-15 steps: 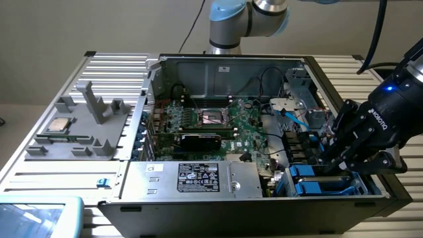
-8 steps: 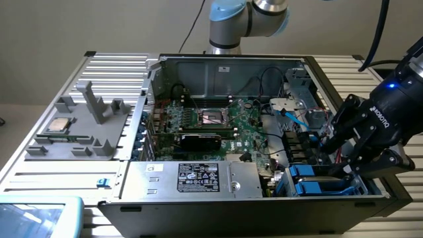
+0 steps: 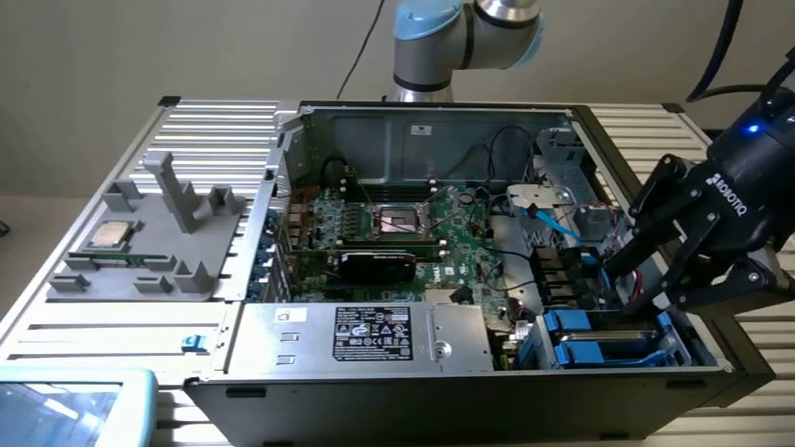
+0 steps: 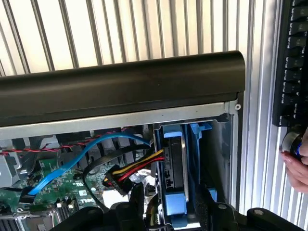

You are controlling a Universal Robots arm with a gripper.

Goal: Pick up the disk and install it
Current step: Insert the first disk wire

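The disk (image 4: 174, 173) stands on edge in its blue carrier (image 4: 195, 154), down in the drive bay at a corner of the computer case (image 4: 120, 86); the claw (image 3: 649, 279) hangs just above it with its jaws spread wide, one to either side of the disk's line, and it grips nothing that I can see. The likeliest trouble, I judge, is a half-seated disk; if the carrier's tabs are not caught in the bay, it could sit proud or tilt when nudged. The red, yellow and black power cable (image 4: 139, 166) and the blue data cable (image 4: 86, 154) run right up to the disk's edge; a finger passing close could hook one and drag its plug. The claw is also near the case wall, so a sideways drift could knock it. A person's hand (image 4: 299, 168) rests by a round knob on the slatted bench (image 3: 223, 121), near enough to call for care. The claw's own body covers the disk's lower end and the bay floor; whether the plugs are pushed home, and whether the tabs are latched, I cannot tell; the disk's label faces away.
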